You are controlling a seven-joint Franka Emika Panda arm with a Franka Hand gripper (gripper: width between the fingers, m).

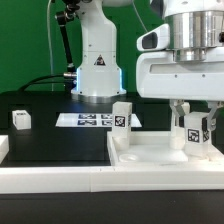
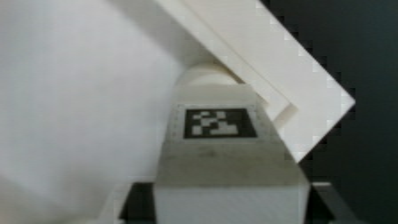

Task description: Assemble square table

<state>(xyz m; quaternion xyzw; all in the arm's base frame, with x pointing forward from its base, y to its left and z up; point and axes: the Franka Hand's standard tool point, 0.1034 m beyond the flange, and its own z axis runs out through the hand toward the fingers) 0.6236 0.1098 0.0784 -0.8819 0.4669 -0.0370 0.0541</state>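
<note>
Plastic, plain white, makes up every part of the square table, and the legs carry black-and-white square tags.

In the exterior view, at 9 o'clock low on the edge, a white piece [image 1: 3, 148] is cut off by the frame; what it is cannot be told. Just above it, also at 9 o'clock, a loose leg [image 1: 22, 119] lies alone on the black surface, small and blocky. Near the centre the marker board [image 1: 88, 120] lies flat in front of the arm's base [image 1: 97, 65].

Just right of centre, a standing leg [image 1: 121, 115] rises upright at the slab's far corner, tag facing the camera. The slab [image 1: 150, 152] fills the 4 o'clock area: large, flat, with a raised rim, lying against the long white rail [image 1: 60, 182] at 6 o'clock.

At 3 o'clock the gripper [image 1: 193, 122] is clamped on the held leg [image 1: 193, 136], which is upright above the slab's near right corner. Whether it touches the slab cannot be told. The wrist view shows that held leg [image 2: 222, 160] with its tag uppermost, beside the slab's [image 2: 71, 90] rimmed corner.

Count: one slab, four legs, one gripper, one marker board.
</note>
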